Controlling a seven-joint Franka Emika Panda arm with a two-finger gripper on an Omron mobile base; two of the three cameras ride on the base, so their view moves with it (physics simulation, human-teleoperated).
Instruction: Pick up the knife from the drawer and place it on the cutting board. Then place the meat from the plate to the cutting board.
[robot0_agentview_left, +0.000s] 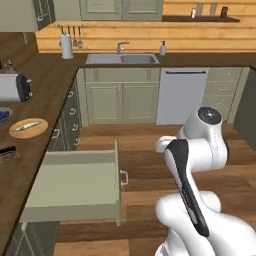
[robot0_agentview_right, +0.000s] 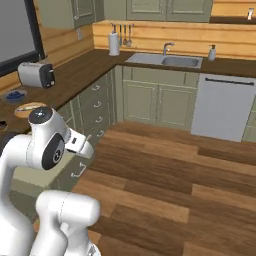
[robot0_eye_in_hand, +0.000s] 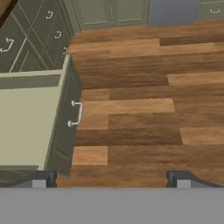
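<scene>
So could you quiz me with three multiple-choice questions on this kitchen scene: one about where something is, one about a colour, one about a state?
1. Where does the plate lie?
A. on the counter
B. in the sink
C. on the floor

2. What colour is the drawer?
A. red
B. pale olive-green
C. black

3. How is the drawer?
A. pulled out
B. pushed shut
C. taken off

Answers:
1 A, the tan disc rests on the dark wood counter.
2 B, it matches the green cabinets.
3 A, it juts over the floor, inside showing.
</scene>
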